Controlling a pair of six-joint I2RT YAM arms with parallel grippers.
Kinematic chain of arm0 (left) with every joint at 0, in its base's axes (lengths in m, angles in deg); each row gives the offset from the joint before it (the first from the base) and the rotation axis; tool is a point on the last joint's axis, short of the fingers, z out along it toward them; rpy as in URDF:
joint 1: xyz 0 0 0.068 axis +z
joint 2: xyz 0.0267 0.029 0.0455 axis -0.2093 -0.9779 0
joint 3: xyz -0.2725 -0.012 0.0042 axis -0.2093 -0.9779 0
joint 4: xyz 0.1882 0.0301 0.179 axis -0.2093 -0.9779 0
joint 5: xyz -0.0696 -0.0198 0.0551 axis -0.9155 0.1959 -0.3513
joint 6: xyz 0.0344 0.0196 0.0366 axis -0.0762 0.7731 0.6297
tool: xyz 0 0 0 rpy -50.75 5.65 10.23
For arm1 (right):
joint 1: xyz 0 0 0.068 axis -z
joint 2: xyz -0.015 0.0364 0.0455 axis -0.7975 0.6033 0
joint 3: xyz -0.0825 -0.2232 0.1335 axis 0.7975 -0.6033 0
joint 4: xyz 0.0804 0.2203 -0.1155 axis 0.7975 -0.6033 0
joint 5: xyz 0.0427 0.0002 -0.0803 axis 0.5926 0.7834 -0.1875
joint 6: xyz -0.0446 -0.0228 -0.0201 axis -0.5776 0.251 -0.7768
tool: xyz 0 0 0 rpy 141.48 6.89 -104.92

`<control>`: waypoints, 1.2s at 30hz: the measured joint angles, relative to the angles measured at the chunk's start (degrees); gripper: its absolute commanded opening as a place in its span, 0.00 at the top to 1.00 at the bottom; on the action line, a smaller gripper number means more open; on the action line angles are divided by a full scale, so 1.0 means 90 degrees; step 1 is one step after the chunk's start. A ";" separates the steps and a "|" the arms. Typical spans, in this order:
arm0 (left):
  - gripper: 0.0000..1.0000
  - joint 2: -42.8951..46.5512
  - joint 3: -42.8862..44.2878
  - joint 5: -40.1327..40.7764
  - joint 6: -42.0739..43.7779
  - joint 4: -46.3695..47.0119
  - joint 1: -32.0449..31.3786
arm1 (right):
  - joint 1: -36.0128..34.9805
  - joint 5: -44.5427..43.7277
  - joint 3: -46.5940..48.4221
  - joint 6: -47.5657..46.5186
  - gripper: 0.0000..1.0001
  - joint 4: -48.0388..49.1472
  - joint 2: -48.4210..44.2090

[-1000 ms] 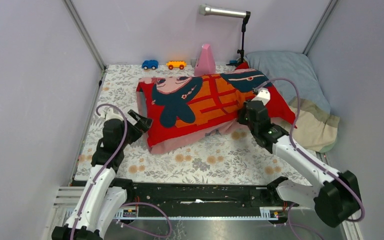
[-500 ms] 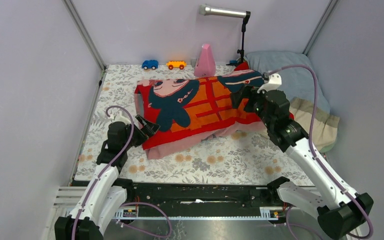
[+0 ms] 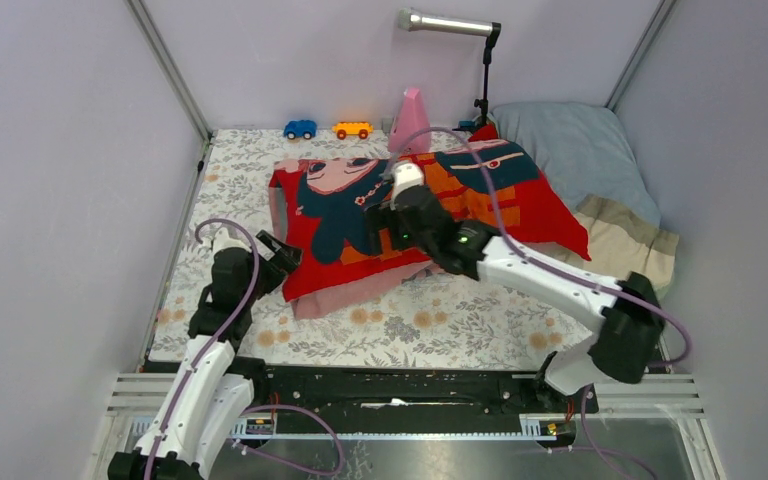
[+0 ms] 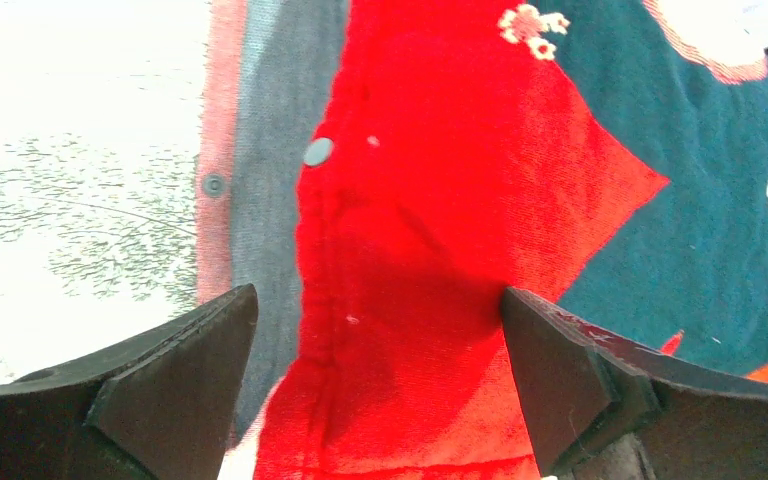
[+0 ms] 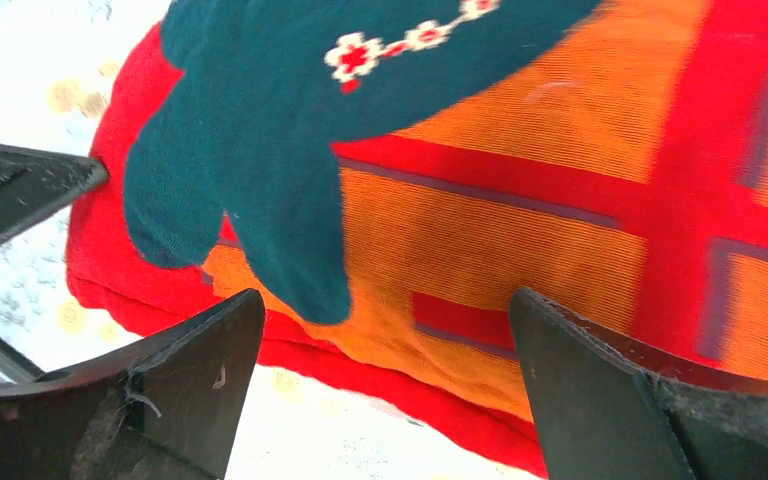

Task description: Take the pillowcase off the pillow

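"Red, orange and dark teal cloth cover with a big cartoon girl (image 3: 325,215), where is it?"

"It lies puffed up on the flowery floor mat (image 3: 410,320). Its near left corner sits right between the fingers of the left pincer (image 4: 377,295)."

"Is that pincer holding it?"

"No. Its two black fingers (image 4: 175,375) are spread wide, one on each side of the red edge. I cannot tell if they touch the cloth. Just ahead of its left finger runs a pale pink and grey strip (image 4: 245,110) of the cover, with two small round grey snaps (image 4: 318,151) on it."

"And the right pincer (image 5: 385,295)?"

"It hangs over the middle of the cover, well to the right of the left pincer. It is wide open too and grips nothing. Under it are orange cloth with red stripes and a dark teal lock of the girl's hair."

"Where is the plump white pillow?"

"It does not show. Only a grey-blue one shows."

"What is behind the pincers?"

"By the back wall stand a small blue toy car (image 3: 300,129), a small orange toy car (image 3: 352,129) and a pink cone-shaped thing (image 3: 411,120)."

"And to the right of the right pincer?"

"A grey-blue pillow with a beige end (image 3: 600,170) sits in the far corner. The cover's red right tip rests on it."
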 measured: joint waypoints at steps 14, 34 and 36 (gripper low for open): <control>0.01 0.0328 0.0010 0.0369 0.0010 -0.0333 0.0012 | -0.1341 -0.0959 0.1666 -0.0493 0.59 -0.0578 0.2499; 0.03 0.0160 -0.0192 -0.1457 -0.0056 0.0906 0.0012 | 0.0362 -0.0248 -0.1707 0.0158 1.00 0.0954 -0.0753; 0.09 0.0175 -0.0192 -0.1452 -0.0136 0.0879 0.0012 | 0.0588 0.0012 -0.1916 0.0301 1.00 0.1032 -0.0947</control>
